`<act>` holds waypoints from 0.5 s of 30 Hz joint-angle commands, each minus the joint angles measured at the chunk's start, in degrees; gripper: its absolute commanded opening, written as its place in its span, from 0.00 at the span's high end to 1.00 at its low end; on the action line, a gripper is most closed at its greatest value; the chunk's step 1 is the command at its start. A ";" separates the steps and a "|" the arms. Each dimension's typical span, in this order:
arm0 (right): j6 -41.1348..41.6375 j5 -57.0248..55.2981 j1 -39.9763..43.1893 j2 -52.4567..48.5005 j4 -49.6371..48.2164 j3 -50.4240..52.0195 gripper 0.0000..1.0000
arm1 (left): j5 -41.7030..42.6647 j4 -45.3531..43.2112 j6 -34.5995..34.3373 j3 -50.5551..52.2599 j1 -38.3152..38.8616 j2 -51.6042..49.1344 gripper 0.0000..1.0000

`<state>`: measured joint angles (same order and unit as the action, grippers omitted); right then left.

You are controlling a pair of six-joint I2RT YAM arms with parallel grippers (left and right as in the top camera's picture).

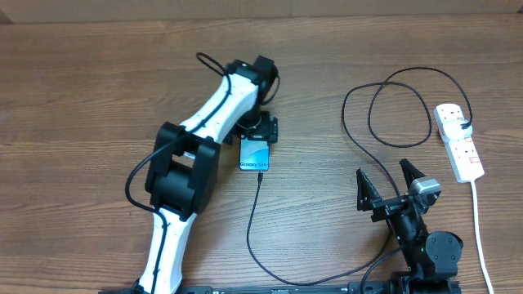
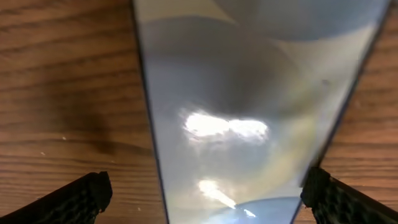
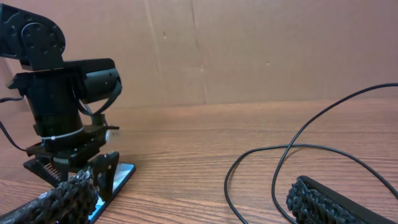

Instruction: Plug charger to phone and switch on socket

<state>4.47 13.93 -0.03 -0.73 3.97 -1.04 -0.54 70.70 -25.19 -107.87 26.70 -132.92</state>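
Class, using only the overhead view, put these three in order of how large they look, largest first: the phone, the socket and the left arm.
1. left arm: by far the largest.
2. socket: clearly longer than the phone.
3. phone: smallest, though its far end is hidden under the arm.

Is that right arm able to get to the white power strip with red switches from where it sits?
Probably yes: the white power strip lies near the open right gripper, only bare wooden table between them; the thin black cable loops just beside that path.
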 commanded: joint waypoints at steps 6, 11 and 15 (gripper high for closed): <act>-0.04 -0.57 -0.24 0.52 -0.28 0.57 0.00 | -4.98 -0.92 -0.79 1.33 2.21 -0.81 0.00; -0.04 -0.57 -0.24 0.52 -0.28 0.57 0.00 | -0.90 -1.99 -0.74 1.33 2.14 -0.81 0.01; -0.04 -0.57 -0.24 0.52 -0.28 0.57 0.00 | 0.92 -2.69 -0.76 1.33 2.16 -0.81 0.01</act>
<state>4.47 13.89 -0.03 -0.73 3.95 -1.04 -1.67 68.47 -25.34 -107.04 28.64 -132.94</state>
